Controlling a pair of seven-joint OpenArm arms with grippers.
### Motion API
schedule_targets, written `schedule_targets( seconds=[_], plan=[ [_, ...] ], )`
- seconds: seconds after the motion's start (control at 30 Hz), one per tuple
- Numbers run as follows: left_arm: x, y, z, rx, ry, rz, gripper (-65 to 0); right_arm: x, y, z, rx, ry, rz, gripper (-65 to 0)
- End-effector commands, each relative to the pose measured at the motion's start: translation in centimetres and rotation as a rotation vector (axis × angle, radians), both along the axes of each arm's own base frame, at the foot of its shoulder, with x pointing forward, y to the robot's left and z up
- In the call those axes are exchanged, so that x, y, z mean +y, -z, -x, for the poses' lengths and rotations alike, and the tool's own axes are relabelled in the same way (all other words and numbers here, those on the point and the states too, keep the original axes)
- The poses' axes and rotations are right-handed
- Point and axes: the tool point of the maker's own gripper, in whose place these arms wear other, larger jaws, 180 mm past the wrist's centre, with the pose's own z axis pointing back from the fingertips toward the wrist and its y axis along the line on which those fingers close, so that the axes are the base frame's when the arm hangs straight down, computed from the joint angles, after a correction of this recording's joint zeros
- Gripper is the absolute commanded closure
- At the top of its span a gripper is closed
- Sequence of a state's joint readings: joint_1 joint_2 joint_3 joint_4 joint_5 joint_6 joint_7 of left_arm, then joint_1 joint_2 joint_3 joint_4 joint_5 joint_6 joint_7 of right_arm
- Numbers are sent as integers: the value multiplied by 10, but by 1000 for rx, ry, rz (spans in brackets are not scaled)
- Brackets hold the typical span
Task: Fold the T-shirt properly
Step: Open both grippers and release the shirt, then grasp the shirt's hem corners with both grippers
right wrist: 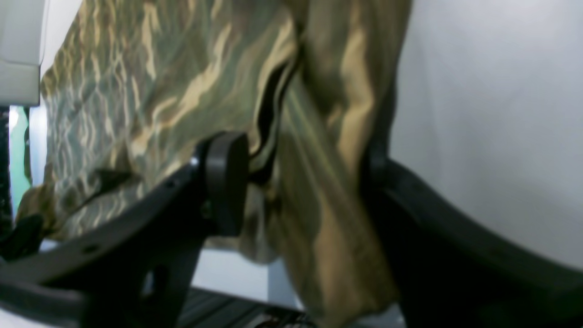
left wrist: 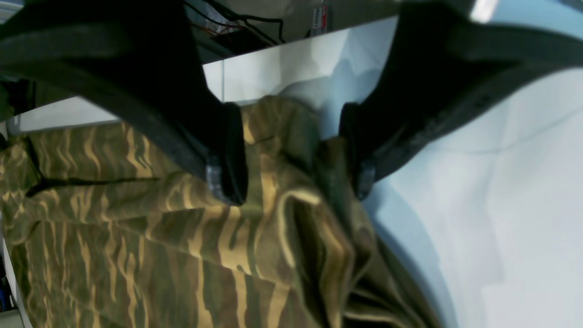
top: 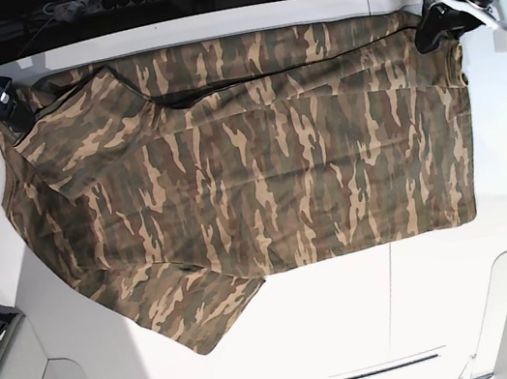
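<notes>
**Camouflage shirt spread flat, a claw at each far corner**

The T-shirt (top: 249,161) is seen laid across the white worktop (top: 357,328), a soft cloth streaked in brown, olive and tan, with one sleeve flared toward the near edge. In the base view, the left claw (left wrist: 291,155) is placed at the shirt's far right corner and the right claw (right wrist: 305,182) at its far left corner. In both wrist views the black jaws are held apart, with bunched folds of cloth lying loosely between them; no pinch is seen. Cables (top: 83,3) are visible beyond the shirt's far hem. The collar cannot be made out.
</notes>
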State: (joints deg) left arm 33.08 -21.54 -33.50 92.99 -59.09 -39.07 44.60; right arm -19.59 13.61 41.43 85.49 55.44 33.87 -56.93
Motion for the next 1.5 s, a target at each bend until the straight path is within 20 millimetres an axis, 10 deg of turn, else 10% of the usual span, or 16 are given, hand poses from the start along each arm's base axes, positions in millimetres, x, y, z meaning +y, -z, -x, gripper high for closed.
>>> schedule_targets(
  seconds=[0.0,0.37,0.83,1.47],
  plan=[
    [10,-17,-8,-64,-10,-13,-335,-12,-15,-11,-59,17,25,-323],
    [70,-62,-19,-202,-171,-89,-335,-78,-58,-53,-210,157,200,-323],
    [108,-108,-93,-358,-156,-284,-336,-92,-106,-139,-383,207,279,-323],
    [118,-37,-213,-243,-146,-246,-410,-58,-65,-244,-330,182,183,-323]
  ],
)
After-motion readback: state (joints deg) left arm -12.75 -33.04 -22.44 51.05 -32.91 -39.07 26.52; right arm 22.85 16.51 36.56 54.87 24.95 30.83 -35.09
